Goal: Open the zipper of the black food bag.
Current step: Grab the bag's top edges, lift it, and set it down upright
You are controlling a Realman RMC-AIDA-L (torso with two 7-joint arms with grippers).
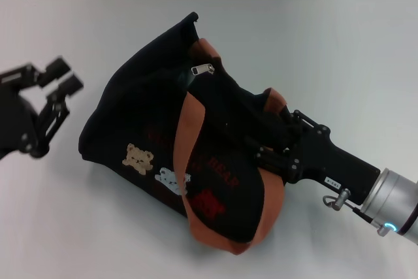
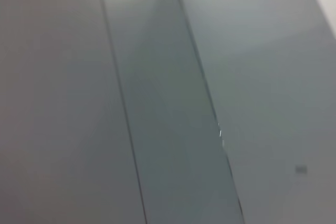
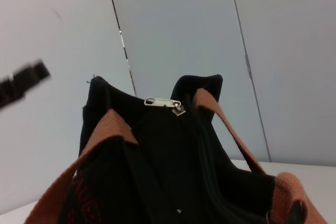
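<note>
Where black food bag (image 1: 150,115) slumps, zipper (image 1: 202,68) (silver pull) glints.

The left claw (image 1: 65,82) hangs apart on the left, its two black fingers (image 1: 57,66) nearly closed, touching nothing, its arm running off the picture's edge. The right claw (image 1: 264,151) reaches in from the lower right on a silver wrist; its fingertips are hidden in black fabric.

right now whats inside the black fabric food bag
Nothing can be made out inside the black fabric food bag. Near its silver metal zipper pull only dark fabric folds show. The right gripper presses into the bag's side.
</note>
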